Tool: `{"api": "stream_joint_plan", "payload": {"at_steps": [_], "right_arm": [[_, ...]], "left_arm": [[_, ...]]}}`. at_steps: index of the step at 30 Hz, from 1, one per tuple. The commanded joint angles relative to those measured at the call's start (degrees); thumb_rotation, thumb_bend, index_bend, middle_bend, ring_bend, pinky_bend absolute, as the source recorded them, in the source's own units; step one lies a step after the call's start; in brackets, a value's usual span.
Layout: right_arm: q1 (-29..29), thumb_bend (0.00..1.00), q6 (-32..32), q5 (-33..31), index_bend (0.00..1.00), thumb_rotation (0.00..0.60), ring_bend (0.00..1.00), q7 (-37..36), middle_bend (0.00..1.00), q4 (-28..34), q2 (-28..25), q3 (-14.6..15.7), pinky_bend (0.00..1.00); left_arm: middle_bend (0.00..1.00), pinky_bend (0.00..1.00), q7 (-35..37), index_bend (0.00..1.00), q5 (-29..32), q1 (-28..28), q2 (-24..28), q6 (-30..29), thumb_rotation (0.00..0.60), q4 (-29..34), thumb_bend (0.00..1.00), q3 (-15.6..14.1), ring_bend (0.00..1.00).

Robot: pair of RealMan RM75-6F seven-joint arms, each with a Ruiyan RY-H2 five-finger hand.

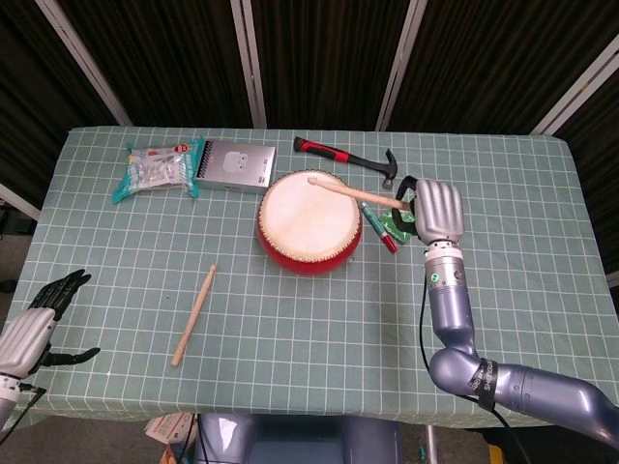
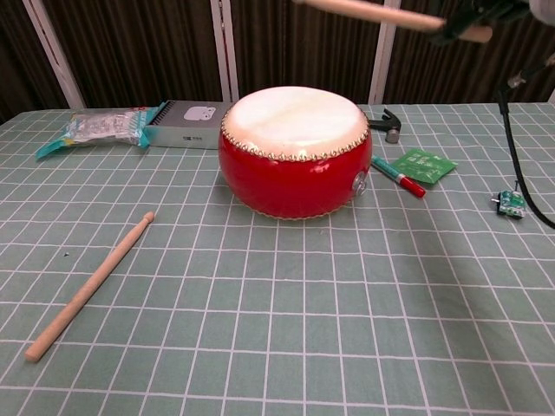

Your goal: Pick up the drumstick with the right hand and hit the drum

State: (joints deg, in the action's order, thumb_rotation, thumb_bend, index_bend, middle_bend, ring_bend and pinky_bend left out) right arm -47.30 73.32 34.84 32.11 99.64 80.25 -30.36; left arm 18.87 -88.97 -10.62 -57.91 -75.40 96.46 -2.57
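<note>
A red drum (image 1: 309, 221) (image 2: 295, 152) with a pale skin stands mid-table. My right hand (image 1: 437, 211) (image 2: 486, 13) grips a wooden drumstick (image 1: 353, 192) (image 2: 368, 10) to the drum's right. The stick is raised well above the skin, its tip over the drum's far edge. A second drumstick (image 1: 194, 314) (image 2: 89, 285) lies loose on the cloth, front left of the drum. My left hand (image 1: 34, 327) hangs off the table's front left corner, fingers apart, holding nothing.
A red-handled hammer (image 1: 348, 159) lies behind the drum. A grey box (image 1: 235, 166) and a plastic packet (image 1: 155, 166) sit at the back left. A red-green marker (image 2: 398, 176), a green sachet (image 2: 422, 165) and a small green part (image 2: 509, 203) lie right of the drum.
</note>
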Motion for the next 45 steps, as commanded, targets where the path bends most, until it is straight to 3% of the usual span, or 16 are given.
{"api": "stream_joint_plan", "payload": {"at_steps": [1, 7, 12, 15, 20, 22, 24, 35, 45], "right_arm": [[2.4, 0.43, 2.9, 5.5, 1.00, 0.600, 1.00, -10.2, 1.00, 2.2, -1.1, -5.0, 1.00], [2.1, 0.44, 1.5, 5.0, 1.00, 0.600, 1.00, -8.7, 1.00, -0.1, 0.1, -1.4, 1.00], [-0.3, 0.44, -0.6, 3.4, 1.00, 0.600, 1.00, -4.9, 1.00, -5.0, 4.5, 3.0, 1.00], [-2.6, 0.44, -2.0, 4.3, 1.00, 0.600, 1.00, 1.6, 1.00, -9.5, 7.6, 8.0, 1.00], [-5.8, 0.44, -2.1, 12.9, 1.00, 0.600, 1.00, 18.4, 1.00, -17.9, 11.0, 20.8, 1.00], [-5.8, 0.44, -1.5, 15.3, 1.00, 0.600, 1.00, 20.2, 1.00, -19.1, 11.3, 22.5, 1.00], [-5.0, 0.44, -0.5, 14.6, 1.00, 0.600, 1.00, 18.8, 1.00, -18.2, 11.5, 21.2, 1.00], [-0.7, 0.44, 5.4, 8.3, 1.00, 0.600, 1.00, 8.2, 1.00, -4.8, 5.2, 7.3, 1.00], [1.5, 0.44, 7.6, 8.8, 1.00, 0.600, 1.00, 2.8, 1.00, 1.2, 0.0, 1.9, 1.00]], "left_arm": [[0.00, 0.01, 0.0, 0.00, 0.0, 0.0, 0.0, 0.0, 0.600, 0.1, 0.00, 0.0, 0.00], [0.00, 0.01, 0.0, 0.00, -0.1, 0.1, 0.0, 0.0, 0.600, 0.0, 0.00, -0.1, 0.00], [0.00, 0.01, 0.2, 0.00, 0.0, 0.0, 0.0, 0.1, 0.600, -0.1, 0.00, 0.0, 0.00], [0.00, 0.01, 0.2, 0.00, 0.2, 0.0, 0.1, 0.3, 0.600, 0.0, 0.00, 0.0, 0.00], [0.00, 0.01, 0.3, 0.00, 0.2, 0.1, 0.2, 0.2, 0.600, 0.1, 0.00, 0.0, 0.00], [0.00, 0.01, 0.4, 0.00, 0.2, 0.1, 0.2, 0.2, 0.600, 0.2, 0.00, 0.0, 0.00], [0.00, 0.01, 0.5, 0.00, 0.4, 0.1, 0.3, 0.3, 0.600, 0.3, 0.00, 0.0, 0.00], [0.00, 0.01, 0.3, 0.00, 0.5, 0.1, 0.4, 0.7, 0.600, 0.8, 0.00, -0.2, 0.00], [0.00, 0.01, 0.8, 0.00, 0.7, 0.1, 0.6, 1.1, 0.600, 0.9, 0.00, -0.2, 0.00]]}}
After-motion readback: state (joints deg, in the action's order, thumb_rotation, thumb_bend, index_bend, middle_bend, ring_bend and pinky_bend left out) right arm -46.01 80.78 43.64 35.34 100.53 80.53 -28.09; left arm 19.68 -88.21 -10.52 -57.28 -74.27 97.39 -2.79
